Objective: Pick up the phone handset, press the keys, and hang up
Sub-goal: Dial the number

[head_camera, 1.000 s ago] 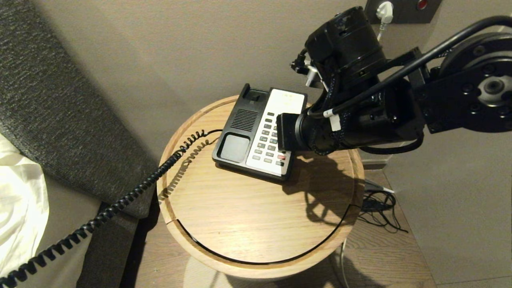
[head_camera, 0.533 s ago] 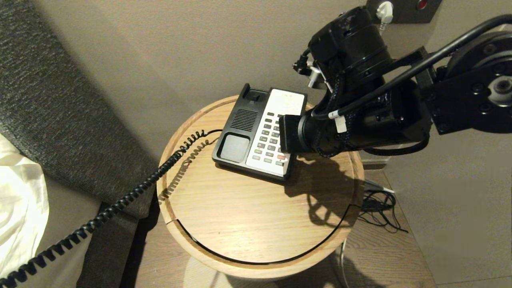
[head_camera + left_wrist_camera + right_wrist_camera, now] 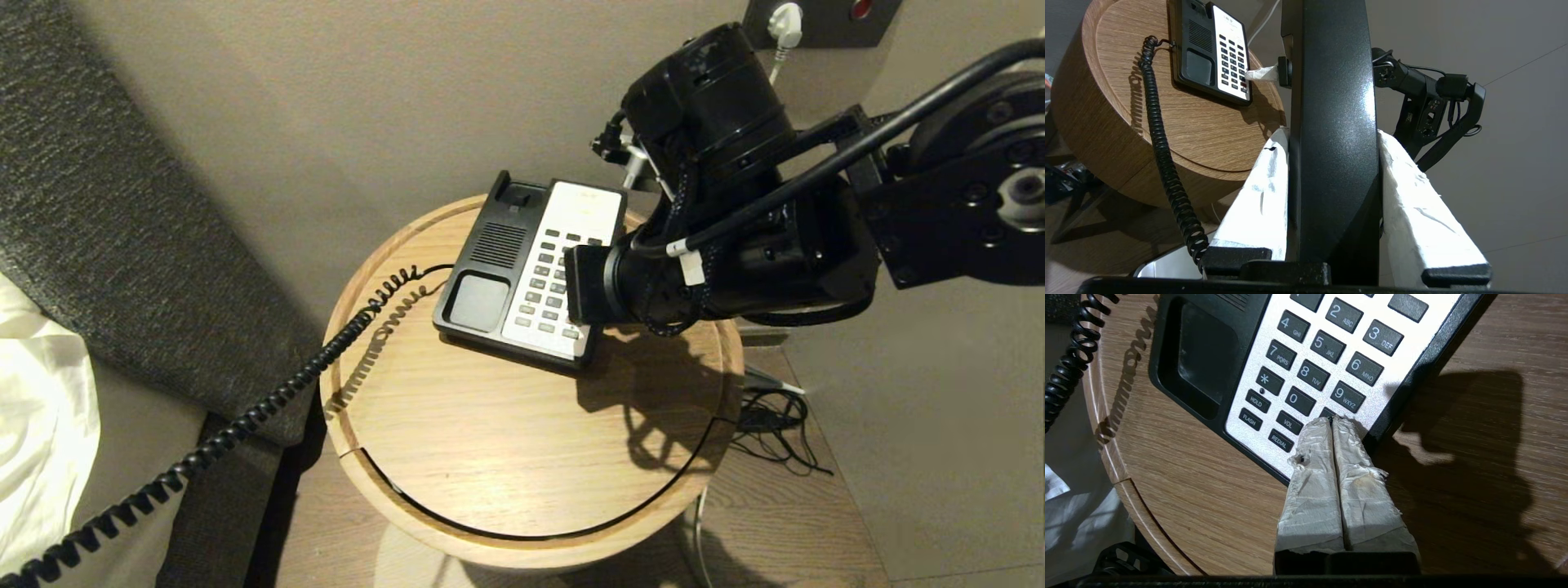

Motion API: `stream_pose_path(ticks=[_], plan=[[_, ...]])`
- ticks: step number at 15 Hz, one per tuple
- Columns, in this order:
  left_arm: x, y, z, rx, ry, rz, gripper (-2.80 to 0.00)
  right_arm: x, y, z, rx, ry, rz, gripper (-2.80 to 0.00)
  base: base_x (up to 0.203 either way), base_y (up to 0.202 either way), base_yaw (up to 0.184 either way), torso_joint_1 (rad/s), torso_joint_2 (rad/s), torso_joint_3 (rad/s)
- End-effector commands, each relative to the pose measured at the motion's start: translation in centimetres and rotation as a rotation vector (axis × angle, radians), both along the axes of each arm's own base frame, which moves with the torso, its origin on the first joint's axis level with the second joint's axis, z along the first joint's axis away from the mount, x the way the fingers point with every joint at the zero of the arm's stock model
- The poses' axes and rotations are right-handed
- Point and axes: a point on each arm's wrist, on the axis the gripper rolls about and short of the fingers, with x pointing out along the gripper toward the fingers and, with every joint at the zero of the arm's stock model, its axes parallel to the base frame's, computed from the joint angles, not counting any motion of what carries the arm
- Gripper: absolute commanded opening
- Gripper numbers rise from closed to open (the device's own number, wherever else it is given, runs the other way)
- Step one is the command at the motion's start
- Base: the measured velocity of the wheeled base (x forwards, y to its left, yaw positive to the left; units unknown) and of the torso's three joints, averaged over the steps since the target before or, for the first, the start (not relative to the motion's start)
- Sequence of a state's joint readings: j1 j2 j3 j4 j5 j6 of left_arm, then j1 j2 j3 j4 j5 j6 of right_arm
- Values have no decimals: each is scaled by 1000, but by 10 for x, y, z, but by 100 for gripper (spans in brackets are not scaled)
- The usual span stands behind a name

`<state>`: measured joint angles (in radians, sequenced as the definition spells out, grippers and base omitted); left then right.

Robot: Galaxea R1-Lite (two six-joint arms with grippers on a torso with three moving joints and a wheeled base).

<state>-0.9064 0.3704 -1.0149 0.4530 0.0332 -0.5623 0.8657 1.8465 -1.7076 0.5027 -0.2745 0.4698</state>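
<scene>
On keypad, right gripper (image 3: 1333, 420) tips pressed together by VOL/REDIAL keys (image 3: 1287, 424); left gripper (image 3: 1333, 134) clamps phone handset (image 3: 1331, 102).

Phone base (image 3: 1306, 371) keys 2–9, 0, *, HOLD, FLASH, VOL, REDIAL

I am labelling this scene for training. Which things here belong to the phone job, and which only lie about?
Belong to the job:
- phone handset, held in the left pincer
- coiled cord
- phone base with keypad
- right pincer, shut, tips at the keypad

Lying about:
- round wooden table
- floor cables
- wall plug
- white bedding
</scene>
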Motion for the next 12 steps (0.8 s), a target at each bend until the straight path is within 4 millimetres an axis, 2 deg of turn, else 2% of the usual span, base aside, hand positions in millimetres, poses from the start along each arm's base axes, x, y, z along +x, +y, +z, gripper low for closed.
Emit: stream_pose_path(ticks=[1,12], plan=[[0,0,-1,-2,3,0,-280,2,2,-4,-8,7,-4,-280,0,0,0,0,0,0],[0,0,-3,4,7,-3,-280,5,5,-14,-34,20,-3,-280,0,0,0,0,0,0]])
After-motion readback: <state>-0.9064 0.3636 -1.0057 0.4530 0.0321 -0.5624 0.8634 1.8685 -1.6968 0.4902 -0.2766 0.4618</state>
